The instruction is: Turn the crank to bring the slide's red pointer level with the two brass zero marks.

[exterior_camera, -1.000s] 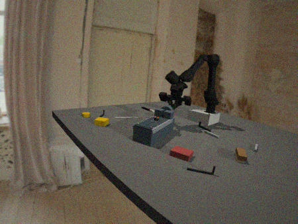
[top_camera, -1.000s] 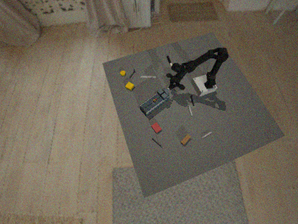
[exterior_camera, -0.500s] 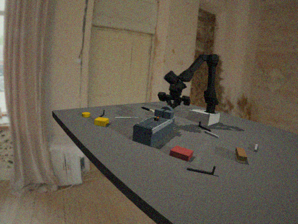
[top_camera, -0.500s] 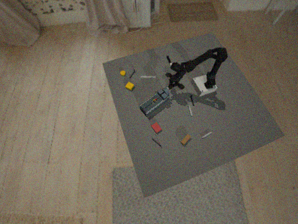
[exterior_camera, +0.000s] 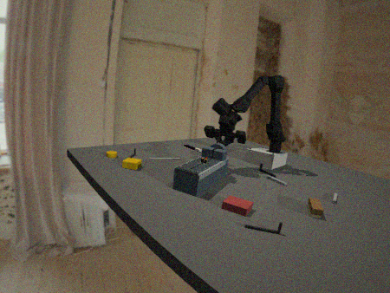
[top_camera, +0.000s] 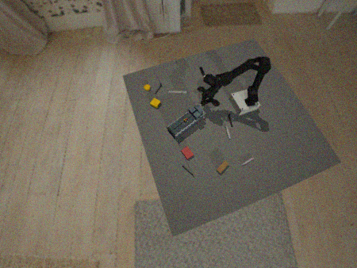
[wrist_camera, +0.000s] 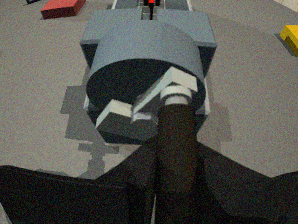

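The blue-grey machine (top_camera: 177, 129) (exterior_camera: 185, 180) (wrist_camera: 145, 42) has a long slide body and a round crank housing at the arm's end. Its pale crank arm (wrist_camera: 178, 78) slants across the round face in the wrist view, upper end to the right. The dark brown crank handle (wrist_camera: 176, 135) stands out from that end. My gripper (top_camera: 204, 102) (exterior_camera: 223, 143) (wrist_camera: 170, 145) is shut on the handle. The slide's red pointer (top_camera: 186, 120) (exterior_camera: 204, 159) (wrist_camera: 151, 2) is on top of the body. Small orange-yellow spots are close to it, but whether it is level with the zero marks cannot be told.
A red block (top_camera: 187, 152) (exterior_camera: 237, 205) (wrist_camera: 62, 8) lies beside the machine. A yellow block (top_camera: 155, 103) (exterior_camera: 132, 163) (wrist_camera: 291, 38) and a yellow round piece (top_camera: 147, 87) (exterior_camera: 112, 153) lie on the other side. An orange-brown block (top_camera: 222, 167) (exterior_camera: 315, 206) and several thin rods lie around on the grey table (top_camera: 186, 214).
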`<move>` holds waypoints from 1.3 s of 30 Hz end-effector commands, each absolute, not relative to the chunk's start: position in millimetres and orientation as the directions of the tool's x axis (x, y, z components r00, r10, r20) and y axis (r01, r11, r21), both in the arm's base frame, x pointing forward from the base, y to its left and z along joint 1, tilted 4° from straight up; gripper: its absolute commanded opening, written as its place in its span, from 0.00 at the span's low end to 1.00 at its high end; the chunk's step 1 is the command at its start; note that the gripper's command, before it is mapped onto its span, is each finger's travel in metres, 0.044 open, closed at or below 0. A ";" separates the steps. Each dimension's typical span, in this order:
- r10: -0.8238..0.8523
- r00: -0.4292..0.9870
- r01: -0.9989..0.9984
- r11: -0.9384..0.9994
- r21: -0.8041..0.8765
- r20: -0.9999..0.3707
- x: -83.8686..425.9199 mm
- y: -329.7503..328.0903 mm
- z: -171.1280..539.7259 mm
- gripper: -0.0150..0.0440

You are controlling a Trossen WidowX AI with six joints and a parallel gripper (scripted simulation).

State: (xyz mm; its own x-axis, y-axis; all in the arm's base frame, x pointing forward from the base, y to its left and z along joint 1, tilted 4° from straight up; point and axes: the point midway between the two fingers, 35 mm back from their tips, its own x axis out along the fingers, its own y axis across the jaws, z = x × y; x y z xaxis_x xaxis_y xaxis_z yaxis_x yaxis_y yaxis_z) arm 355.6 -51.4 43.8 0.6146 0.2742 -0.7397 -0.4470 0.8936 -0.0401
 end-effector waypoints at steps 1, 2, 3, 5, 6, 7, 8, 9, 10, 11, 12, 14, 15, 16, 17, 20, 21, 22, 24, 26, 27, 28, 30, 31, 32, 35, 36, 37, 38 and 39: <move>0.258 0.618 -0.436 0.898 -0.051 -0.742 359.2 -59.0 39.4 0.25; 0.258 0.618 -0.436 0.898 -0.051 -0.742 359.4 -59.7 38.7 0.25; 0.258 0.618 -0.436 0.898 -0.051 -0.742 359.7 -60.3 37.9 0.25; 0.258 0.618 -0.436 0.898 -0.051 -0.742 360.1 -61.6 36.3 0.25; 0.258 0.618 -0.436 0.898 -0.051 -0.742 360.4 -62.2 35.4 0.25; 0.258 0.618 -0.436 0.898 -0.051 -0.742 360.6 -62.8 34.5 0.25; 0.258 0.618 -0.436 0.898 -0.051 -0.742 360.8 -63.3 33.5 0.25; 0.258 0.618 -0.436 0.898 -0.051 -0.742 361.0 -63.9 32.4 0.25; 0.258 0.618 -0.436 0.898 -0.051 -0.742 361.2 -64.4 31.4 0.25; 0.258 0.618 -0.436 0.898 -0.051 -0.742 361.4 -65.0 30.3 0.25; 0.258 0.618 -0.436 0.898 -0.051 -0.742 361.6 -65.5 29.1 0.25; 0.258 0.618 -0.436 0.898 -0.051 -0.742 361.8 -66.3 26.7 0.25; 0.258 0.618 -0.436 0.898 -0.051 -0.742 361.9 -66.7 25.5 0.25; 0.258 0.618 -0.436 0.898 -0.051 -0.742 362.0 -67.1 24.2 0.25; 0.258 0.618 -0.436 0.898 -0.051 -0.742 362.1 -67.4 23.0 0.25; 0.258 0.618 -0.436 0.898 -0.051 -0.742 362.2 -68.0 19.0 0.25; 0.258 0.618 -0.436 0.898 -0.051 -0.742 362.1 -68.0 17.6 0.25; 0.258 0.618 -0.436 0.898 -0.051 -0.742 362.0 -68.1 16.2 0.25; 0.258 0.618 -0.436 0.898 -0.051 -0.742 361.7 -68.0 13.6 0.25; 0.258 0.618 -0.436 0.898 -0.051 -0.742 361.5 -67.7 11.1 0.25; 0.258 0.618 -0.436 0.898 -0.051 -0.742 361.3 -67.6 9.9 0.25; 0.258 0.618 -0.436 0.898 -0.051 -0.742 361.1 -67.4 8.8 0.25; 0.258 0.618 -0.436 0.898 -0.051 -0.742 360.8 -66.9 6.6 0.25; 0.258 0.618 -0.436 0.898 -0.051 -0.743 360.6 -66.6 5.6 0.25; 0.258 0.618 -0.436 0.898 -0.051 -0.743 360.4 -66.3 4.7 0.25; 0.258 0.618 -0.436 0.898 -0.051 -0.743 359.8 -65.4 2.1 0.25; 0.258 0.618 -0.436 0.898 -0.051 -0.743 359.6 -65.1 1.3 0.25; 0.258 0.618 -0.436 0.898 -0.051 -0.743 359.4 -64.8 0.6 0.25; 0.258 0.618 -0.436 0.898 -0.051 -0.743 359.2 -64.4 -0.1 0.25; 0.258 0.618 -0.436 0.898 -0.051 -0.743 359.0 -64.1 -0.7 0.25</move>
